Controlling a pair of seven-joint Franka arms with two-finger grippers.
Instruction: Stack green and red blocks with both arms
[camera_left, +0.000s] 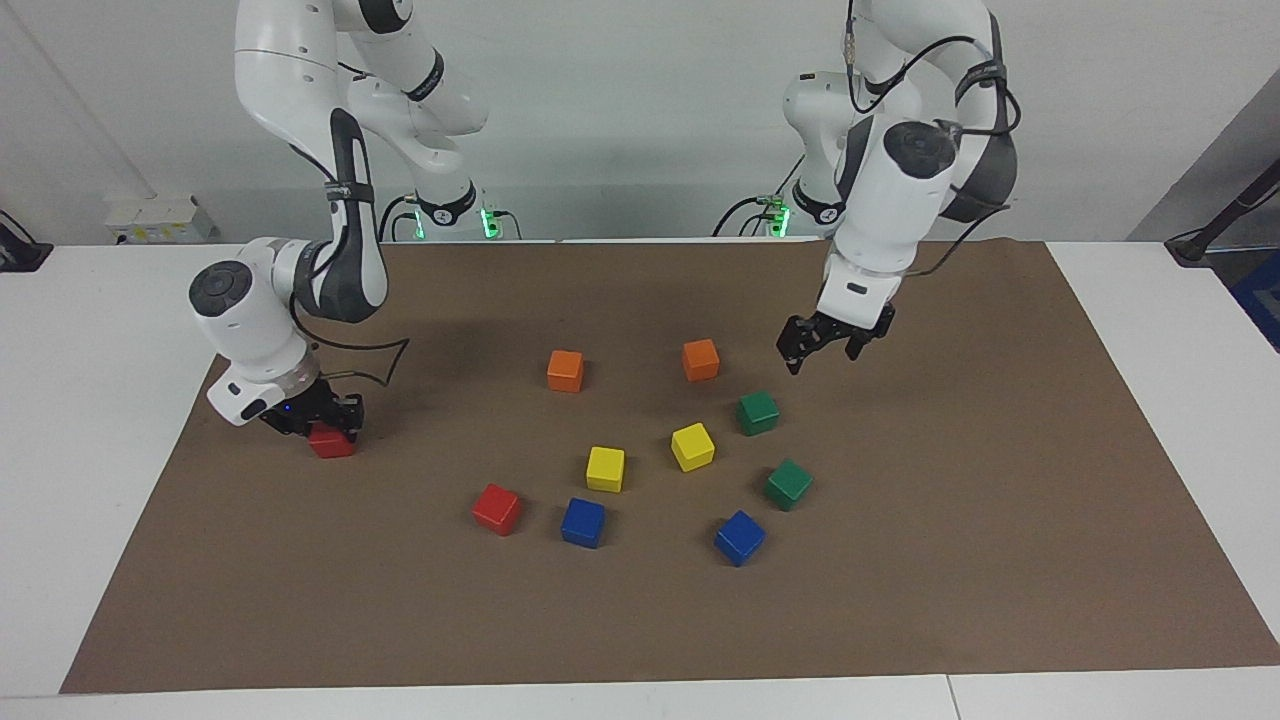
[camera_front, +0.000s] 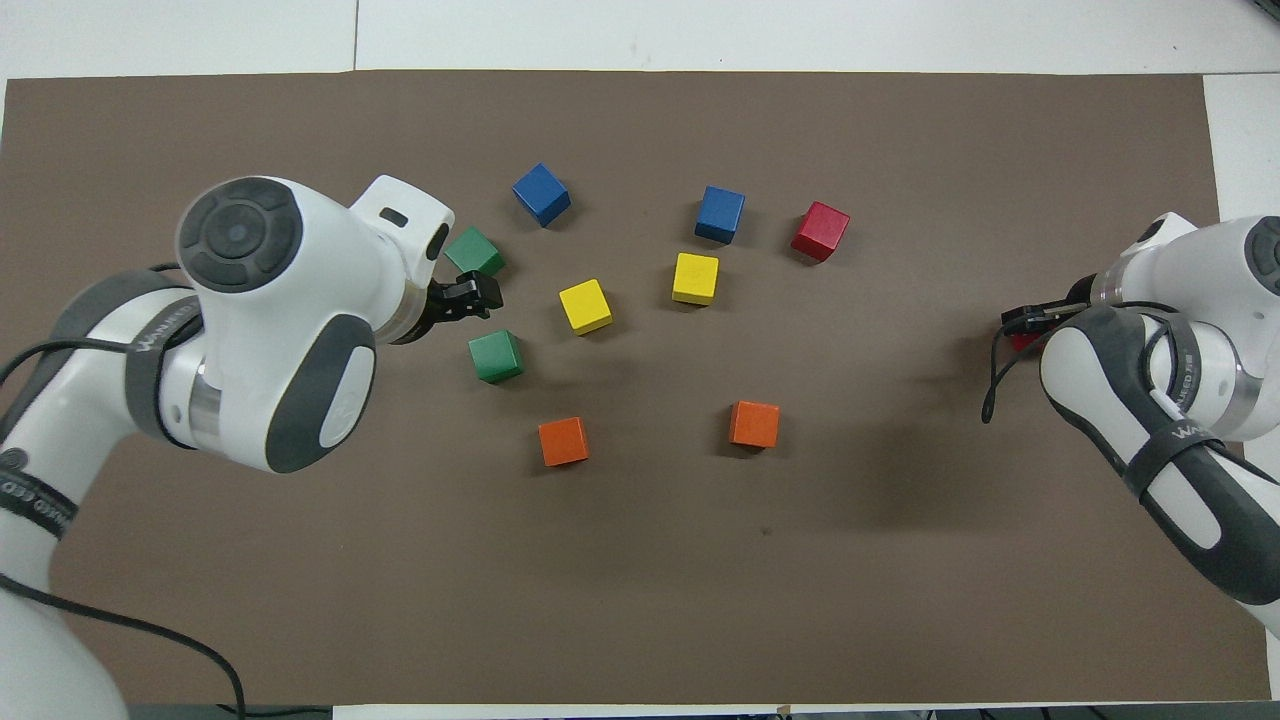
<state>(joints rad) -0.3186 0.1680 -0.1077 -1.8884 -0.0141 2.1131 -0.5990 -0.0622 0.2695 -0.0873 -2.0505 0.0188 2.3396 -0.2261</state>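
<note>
Two green blocks lie toward the left arm's end of the cluster: one (camera_left: 758, 412) (camera_front: 495, 356) nearer to the robots, the other (camera_left: 789, 484) (camera_front: 474, 251) farther. One red block (camera_left: 497, 508) (camera_front: 820, 231) lies loose on the brown mat. My left gripper (camera_left: 822, 352) (camera_front: 472, 298) is open and empty, raised over the mat between the two green blocks. My right gripper (camera_left: 322, 422) (camera_front: 1022, 322) is low at the right arm's end of the mat, its fingers around the second red block (camera_left: 333, 443) (camera_front: 1018, 343), which rests on the mat and is mostly hidden from overhead.
Two orange cubes (camera_left: 565, 370) (camera_left: 701, 359) lie nearest the robots. Two yellow cubes (camera_left: 605, 468) (camera_left: 692, 446) sit mid-cluster, and two blue cubes (camera_left: 583, 522) (camera_left: 739, 537) lie farthest out. The brown mat (camera_left: 950, 600) ends on a white table.
</note>
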